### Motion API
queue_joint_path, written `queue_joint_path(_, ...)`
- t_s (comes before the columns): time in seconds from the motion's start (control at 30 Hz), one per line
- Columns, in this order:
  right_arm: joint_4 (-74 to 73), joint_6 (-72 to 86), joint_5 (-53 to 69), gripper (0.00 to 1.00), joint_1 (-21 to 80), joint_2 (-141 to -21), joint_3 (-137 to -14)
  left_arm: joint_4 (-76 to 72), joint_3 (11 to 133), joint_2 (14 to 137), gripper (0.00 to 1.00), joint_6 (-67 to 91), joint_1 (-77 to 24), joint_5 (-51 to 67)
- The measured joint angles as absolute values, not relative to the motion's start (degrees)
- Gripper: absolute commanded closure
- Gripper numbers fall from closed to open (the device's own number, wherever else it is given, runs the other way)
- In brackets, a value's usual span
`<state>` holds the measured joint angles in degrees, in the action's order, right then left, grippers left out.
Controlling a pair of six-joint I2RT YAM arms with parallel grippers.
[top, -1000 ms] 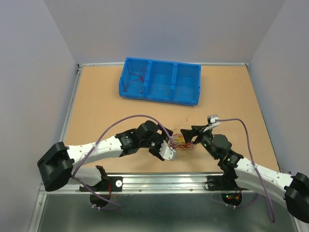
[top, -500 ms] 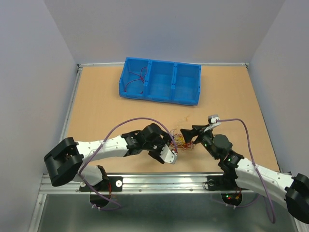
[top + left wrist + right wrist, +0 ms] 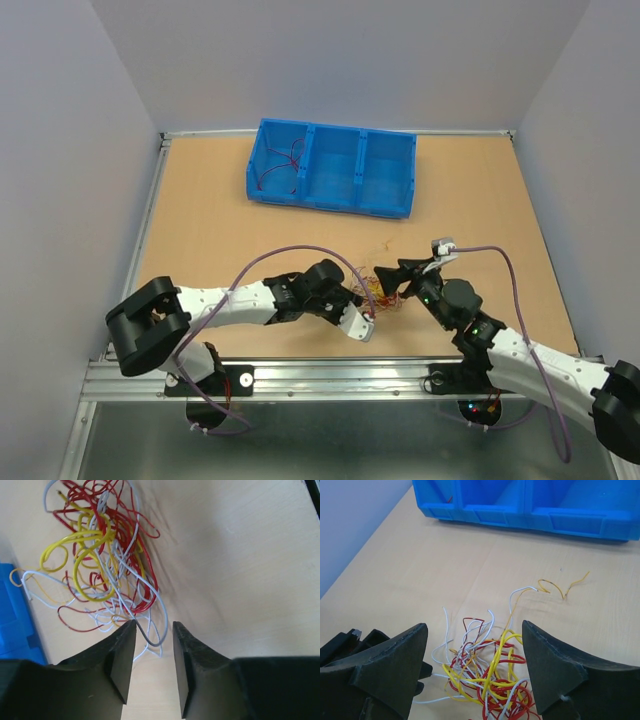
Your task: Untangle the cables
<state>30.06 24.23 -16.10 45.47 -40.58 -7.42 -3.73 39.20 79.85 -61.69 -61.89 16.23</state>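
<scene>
text: none legible | labels: none | numbers: none | signs: none

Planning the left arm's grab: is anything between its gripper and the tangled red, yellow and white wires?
Nothing visible. The closing left gripper sits at the edge of the tangled clump of thin red, yellow and white wires; one pale loop lies between its fingers.

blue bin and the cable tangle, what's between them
Bare table except one stray yellowish wire trailing from the tangle, clearest in the right wrist view.
</scene>
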Motion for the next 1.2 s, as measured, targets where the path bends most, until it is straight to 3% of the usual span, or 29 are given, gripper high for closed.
queue_joint_path(0.03,30.04,24.21,-16.12,0.19,45.47,-40.91,-7.42,-3.9,39.4,80.49,0.64,-61.45,-62.22,16.21)
queue_joint_path(0.13,30.06,24.25,-16.12,0.19,45.47,-41.91,-7.42,-4.54,39.83,82.81,0.99,-60.31,-63.77,15.66)
queue_joint_path(0.4,30.41,24.23,-15.42,0.16,45.47,-45.3,-7.44,-6.66,39.77,82.35,1.0,-58.48,-64.84,12.21)
queue_joint_path(0.6,30.44,24.08,-11.9,0.13,45.47,-52.05,-7.73,-9.67,38.98,73.28,1.0,-55.66,-64.31,11.51)
queue_joint_path(0.63,30.41,24.01,-11.09,0.16,45.47,-54.17,-8.19,-10.52,38.98,71.66,1.0,-54.94,-64.05,11.51)
queue_joint_path(0.77,30.5,23.51,-8.62,0.49,45.47,-60.12,-10.87,-13.13,38.98,67.61,1.0,-51.77,-62.43,11.05)
queue_joint_path(0.8,30.46,23.57,-8.25,0.62,45.47,-61.93,-11.94,-13.58,38.98,66.96,1.0,-51.0,-61.95,10.87)
queue_joint_path(0.97,30.5,23.99,-10.04,0.75,45.47,-67.59,-14.96,-16.64,38.46,62.78,1.0,-46.5,-59.0,10.37)
queue_joint_path(1.2,29.82,24.47,-14.74,0.83,45.47,-63.02,-14.87,-22.94,36.77,56.4,1.0,-40.18,-54.28,8.51)
